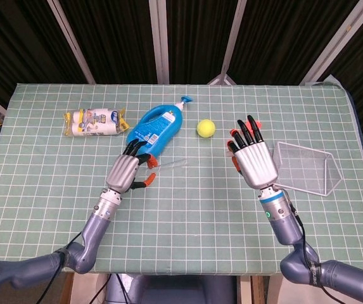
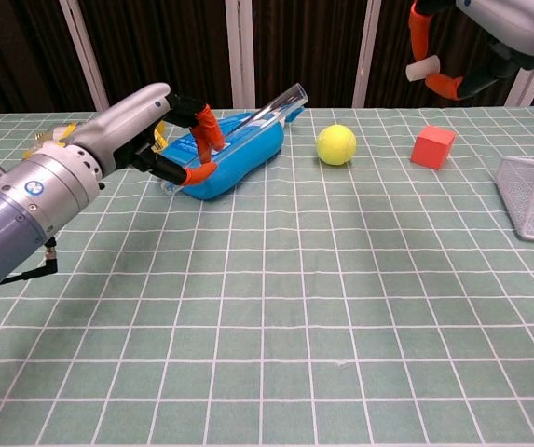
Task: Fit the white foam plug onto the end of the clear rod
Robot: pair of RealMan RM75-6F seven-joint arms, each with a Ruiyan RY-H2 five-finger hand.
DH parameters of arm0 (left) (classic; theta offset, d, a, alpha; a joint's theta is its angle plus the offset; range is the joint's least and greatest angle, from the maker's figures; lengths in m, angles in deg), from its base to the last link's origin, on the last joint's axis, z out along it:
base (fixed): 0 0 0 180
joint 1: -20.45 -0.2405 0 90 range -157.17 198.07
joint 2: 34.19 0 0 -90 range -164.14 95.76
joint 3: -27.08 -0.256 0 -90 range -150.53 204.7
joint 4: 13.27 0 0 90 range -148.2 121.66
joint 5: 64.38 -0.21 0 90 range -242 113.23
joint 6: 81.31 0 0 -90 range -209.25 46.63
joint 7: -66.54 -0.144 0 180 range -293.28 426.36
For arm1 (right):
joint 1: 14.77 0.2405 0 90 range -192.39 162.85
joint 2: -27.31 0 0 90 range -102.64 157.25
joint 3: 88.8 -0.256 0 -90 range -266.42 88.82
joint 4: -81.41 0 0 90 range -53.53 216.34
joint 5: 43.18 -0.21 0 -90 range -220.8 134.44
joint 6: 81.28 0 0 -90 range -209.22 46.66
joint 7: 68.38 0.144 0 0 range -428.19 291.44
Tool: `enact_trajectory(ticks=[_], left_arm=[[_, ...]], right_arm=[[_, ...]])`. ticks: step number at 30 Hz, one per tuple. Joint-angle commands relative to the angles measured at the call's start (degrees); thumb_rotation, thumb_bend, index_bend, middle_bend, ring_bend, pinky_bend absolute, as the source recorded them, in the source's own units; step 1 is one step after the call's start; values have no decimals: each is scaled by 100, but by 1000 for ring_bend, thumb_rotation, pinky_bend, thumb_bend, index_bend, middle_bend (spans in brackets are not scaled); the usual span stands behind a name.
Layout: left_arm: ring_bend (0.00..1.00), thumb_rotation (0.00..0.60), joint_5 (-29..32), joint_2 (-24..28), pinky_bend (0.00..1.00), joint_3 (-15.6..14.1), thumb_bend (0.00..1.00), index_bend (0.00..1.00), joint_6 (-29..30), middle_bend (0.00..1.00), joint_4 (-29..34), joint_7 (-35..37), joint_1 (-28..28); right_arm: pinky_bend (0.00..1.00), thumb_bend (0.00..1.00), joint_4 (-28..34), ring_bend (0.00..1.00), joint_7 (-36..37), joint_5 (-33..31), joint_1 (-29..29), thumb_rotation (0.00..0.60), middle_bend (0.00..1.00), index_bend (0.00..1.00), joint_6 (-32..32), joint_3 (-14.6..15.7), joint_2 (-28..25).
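My left hand [image 1: 128,171] [image 2: 169,135] pinches the clear rod [image 2: 259,119] [image 1: 170,164] between thumb and fingers, holding it above the table. The rod slants up to the right, its free end near the blue bottle's neck in the chest view. High at the right, my right hand [image 1: 252,158] [image 2: 472,37] pinches the small white foam plug [image 2: 423,68] between orange fingertips. In the head view the plug is hidden behind that hand. Plug and rod end are well apart.
A blue detergent bottle [image 1: 155,130] lies behind the left hand. A yellow ball [image 1: 206,128] and a red cube [image 2: 432,146] sit further right. A wire basket [image 1: 305,168] stands at the right, a packet [image 1: 94,121] at the far left.
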Motion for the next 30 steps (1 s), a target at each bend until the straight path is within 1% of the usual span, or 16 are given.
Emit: enact_trajectory(ticks=[1, 9, 17, 23, 30], left_arm=[[117, 600, 80, 11, 0, 66, 672, 565, -105, 597, -25, -128, 93], [118, 600, 424, -58, 0, 274, 672, 566, -169, 597, 109, -441, 204], [118, 600, 606, -118, 0, 357, 672, 566, -75, 597, 232, -650, 226], [118, 600, 819, -257, 0, 421, 672, 566, 49, 597, 244, -838, 203], [128, 600, 974, -346, 0, 468, 672, 566, 77, 598, 235, -961, 224]], right_arm=[[17, 390, -196, 139, -92, 266, 188, 600, 319, 604, 35, 24, -9], [17, 391, -566, 139, -355, 539, 506, 600, 319, 605, -4, 27, 208], [17, 391, -871, 139, -522, 635, 615, 600, 319, 605, -167, 89, 495], [17, 391, -969, 139, -737, 550, 615, 600, 319, 605, -327, 63, 723], [17, 391, -993, 139, -841, 503, 654, 600, 319, 604, -373, 75, 839]])
